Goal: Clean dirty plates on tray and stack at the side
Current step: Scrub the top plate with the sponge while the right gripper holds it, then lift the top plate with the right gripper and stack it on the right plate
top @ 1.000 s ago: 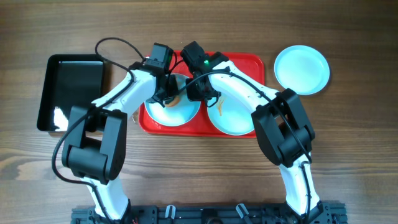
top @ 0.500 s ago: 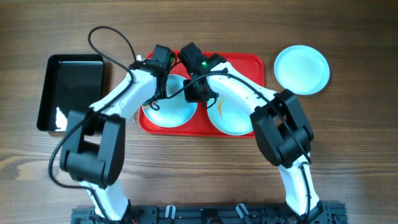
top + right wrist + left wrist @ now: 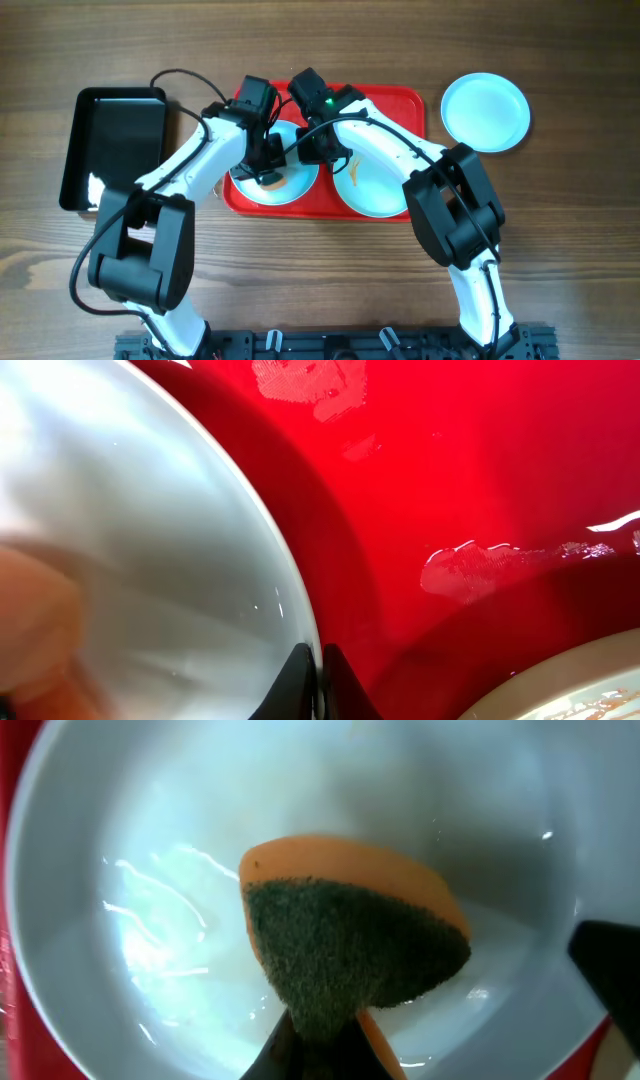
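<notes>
Left gripper: clamped on the orange-and-green sponge, over the left plate on the red tray.
Right gripper: pinched together on that plate's rim.

The left plate and right plate share the tray; the third plate lies right of it.

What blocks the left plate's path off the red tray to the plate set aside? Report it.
Between the left pale-blue round plate and the set-aside plate lie the second plate, the right arm above it, and the red plastic tray's raised rim.
</notes>
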You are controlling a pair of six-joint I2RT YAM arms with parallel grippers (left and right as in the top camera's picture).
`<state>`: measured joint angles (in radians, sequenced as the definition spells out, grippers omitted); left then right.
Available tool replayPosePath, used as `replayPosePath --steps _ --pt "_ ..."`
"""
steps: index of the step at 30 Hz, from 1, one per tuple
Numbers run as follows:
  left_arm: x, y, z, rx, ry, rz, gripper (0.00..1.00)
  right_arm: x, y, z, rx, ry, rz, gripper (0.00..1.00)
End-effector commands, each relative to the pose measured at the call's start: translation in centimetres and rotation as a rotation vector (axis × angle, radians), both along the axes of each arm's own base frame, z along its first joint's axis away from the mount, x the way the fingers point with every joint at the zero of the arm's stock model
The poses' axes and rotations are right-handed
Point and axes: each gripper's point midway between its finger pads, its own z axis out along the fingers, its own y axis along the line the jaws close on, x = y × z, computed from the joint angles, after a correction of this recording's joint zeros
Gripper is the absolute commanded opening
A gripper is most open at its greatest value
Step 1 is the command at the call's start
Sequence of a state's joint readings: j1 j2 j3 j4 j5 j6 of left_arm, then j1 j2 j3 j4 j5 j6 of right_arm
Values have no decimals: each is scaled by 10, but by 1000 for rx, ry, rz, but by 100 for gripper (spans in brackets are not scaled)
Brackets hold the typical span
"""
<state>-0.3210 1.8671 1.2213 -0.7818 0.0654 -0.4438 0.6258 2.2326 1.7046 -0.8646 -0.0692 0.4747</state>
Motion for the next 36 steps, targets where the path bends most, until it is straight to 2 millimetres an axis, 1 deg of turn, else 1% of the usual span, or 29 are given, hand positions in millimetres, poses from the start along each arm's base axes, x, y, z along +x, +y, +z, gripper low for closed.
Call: replayPosePath --steps 1,2,4,5,8,9,10,12,14,16,18,19,20,22,23,24,26,27,29,31,32,35,36 --pt "-12 12 -12 52 10 26 4 5 -9 6 -33 -33 -12 4" --pt "-11 26 -14 134 -7 35 4 5 -9 6 -33 -33 -12 4" --pt "-5 57 -10 311 -54 57 4 5 -9 6 -34 -32 -11 4" --pt "-2 68 -7 371 -76 65 4 5 -9 6 -34 -32 -11 4" --pt "6 88 4 495 -127 95 4 5 -9 6 -34 -32 -12 4" --pt "9 91 10 518 -138 98 4 5 -9 6 -34 -32 -11 4" --pt "11 93 15 535 -145 101 4 5 -9 6 -33 -33 -11 4" --pt "18 96 33 557 -170 109 4 6 -9 6 -33 -34 -10 4" --pt "25 92 50 536 -206 124 4 7 -8 7 -29 -41 -8 4" --pt "30 81 65 448 -250 161 4 12 -5 14 -17 -66 11 4" --pt "30 61 76 307 -269 171 4 21 -4 26 -4 -100 8 4" --pt "29 55 80 269 -272 166 4 26 -5 33 4 -114 2 4" --pt "27 48 85 220 -274 159 4 32 -8 42 4 -136 -9 4" --pt "18 31 96 105 -262 135 4 52 -24 67 -29 -217 -33 4" --pt "15 27 97 84 -252 129 4 60 -31 78 -47 -250 -29 4" --pt "10 23 96 60 -229 120 4 71 -44 94 -85 -308 -31 4" --pt "4 23 92 61 -196 115 4 87 -73 121 -190 -417 -78 4" --pt "2 24 89 66 -183 114 4 94 -91 140 -266 -487 -110 4" --pt "1 22 88 60 -172 112 4 102 -118 178 -426 -615 -101 4" --pt "2 18 87 34 -171 106 4 105 -131 215 -558 -713 -44 4" --pt "3 15 88 22 -177 104 4 105 -133 232 -618 -754 -4 5" --pt "10 13 91 10 -206 105 4 100 -137 264 -750 -826 32 4" --pt "13 12 91 6 -216 106 4 97 -136 275 -801 -848 48 4"
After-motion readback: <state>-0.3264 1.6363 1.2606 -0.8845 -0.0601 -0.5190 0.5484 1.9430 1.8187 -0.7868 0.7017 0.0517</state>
